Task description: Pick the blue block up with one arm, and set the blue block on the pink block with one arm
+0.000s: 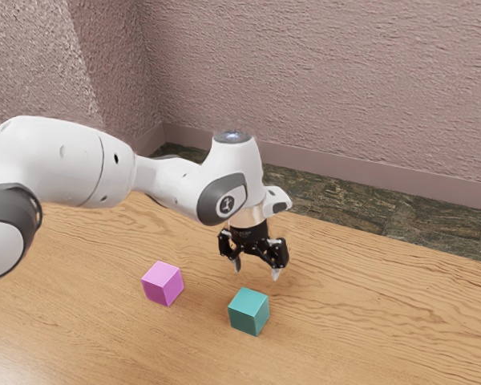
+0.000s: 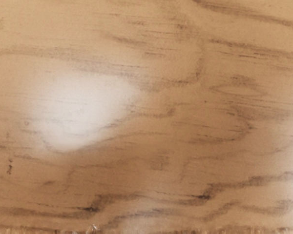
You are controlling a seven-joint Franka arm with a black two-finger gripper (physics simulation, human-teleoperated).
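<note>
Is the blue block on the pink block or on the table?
On the table: the blue block rests there, apart from the pink block.

The white Franka arm (image 1: pixel 104 172) reaches in from the exterior view's left over a wooden table (image 1: pixel 385 321). Its black gripper (image 1: pixel 256 270) points down with fingers spread and nothing between them, hanging near a teal block (image 1: pixel 248 311) without touching it. A pink block (image 1: pixel 162 282) sits toward the exterior view's left, apart from the teal one. Behind stands a rough mauve wall (image 1: pixel 345 72).

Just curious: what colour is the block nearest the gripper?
Teal, a blue-green; the block shows best in the exterior view.
</note>
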